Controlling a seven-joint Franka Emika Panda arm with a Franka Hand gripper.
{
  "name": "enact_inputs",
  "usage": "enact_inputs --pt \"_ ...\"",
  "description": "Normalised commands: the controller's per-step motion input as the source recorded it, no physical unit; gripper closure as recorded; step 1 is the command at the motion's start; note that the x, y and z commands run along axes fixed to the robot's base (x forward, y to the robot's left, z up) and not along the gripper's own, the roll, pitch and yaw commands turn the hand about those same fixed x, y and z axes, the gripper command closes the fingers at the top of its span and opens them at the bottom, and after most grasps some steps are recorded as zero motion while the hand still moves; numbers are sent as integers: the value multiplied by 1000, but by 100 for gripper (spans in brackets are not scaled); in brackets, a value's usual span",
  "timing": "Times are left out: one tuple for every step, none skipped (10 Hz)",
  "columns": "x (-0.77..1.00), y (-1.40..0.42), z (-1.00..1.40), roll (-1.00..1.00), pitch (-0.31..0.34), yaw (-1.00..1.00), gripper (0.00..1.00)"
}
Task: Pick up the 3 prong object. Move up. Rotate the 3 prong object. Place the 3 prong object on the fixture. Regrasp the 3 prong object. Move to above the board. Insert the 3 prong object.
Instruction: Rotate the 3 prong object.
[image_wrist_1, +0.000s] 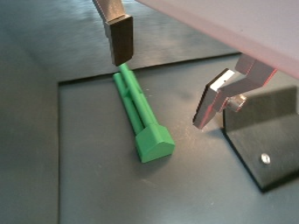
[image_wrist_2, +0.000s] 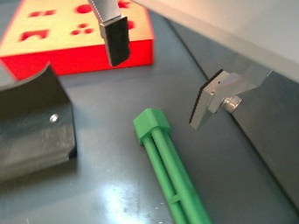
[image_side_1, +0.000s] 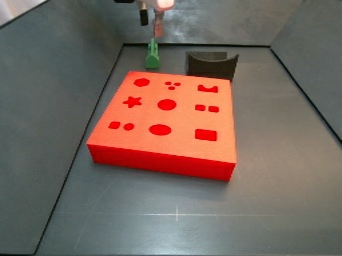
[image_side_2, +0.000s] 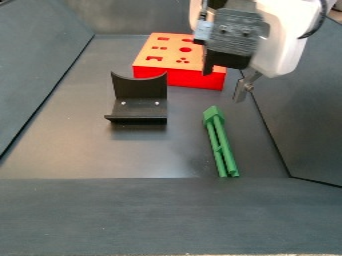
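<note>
1. 3 prong object (image_wrist_1: 142, 115): lying flat on the floor directly below the gripper (image_wrist_1: 163, 74), between the spread fingers, untouched.
2. Gripper jaws wide apart, holding nothing, hovering just above.
3. Likely risk: descending off-centre, clipping the peg's ridge and nudging it askew; closing too near one end, tilting it on lift.
4. Counted: one green peg, one fixture (image_side_2: 136, 98), one board (image_side_1: 167, 119).

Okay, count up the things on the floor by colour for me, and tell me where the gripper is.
Green: 1, the 3 prong object
Red-orange: 1, the board
Dark grey-black: 1, the fixture
Total: 3
The gripper hangs open above the 3 prong object, holding nothing.
</note>
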Motion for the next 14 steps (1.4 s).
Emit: enact_inputs --pt "36 7 -41 3 -8 1000 0" --pt "36 7 -41 4 -9 1000 0" --pt "36 7 -40 4 -9 1000 0" --pt "36 7 -40 4 -10 1000 0" --pt "36 7 -40 5 -11 1000 0" --pt "36 7 -40 5 -12 1000 0" --pt "36 7 -40 6 -13 1000 0" --pt "36 7 -40 6 -14 1000 0" --pt "36 7 -40 7 -16 1000 0" --pt "36 7 -40 8 -19 1000 0" --pt "36 6 -40 9 -22 1000 0" --pt "36 6 -40 12 -28 1000 0" --pt "36 6 -40 14 -32 1000 0" --pt "36 6 -40 15 -35 731 0"
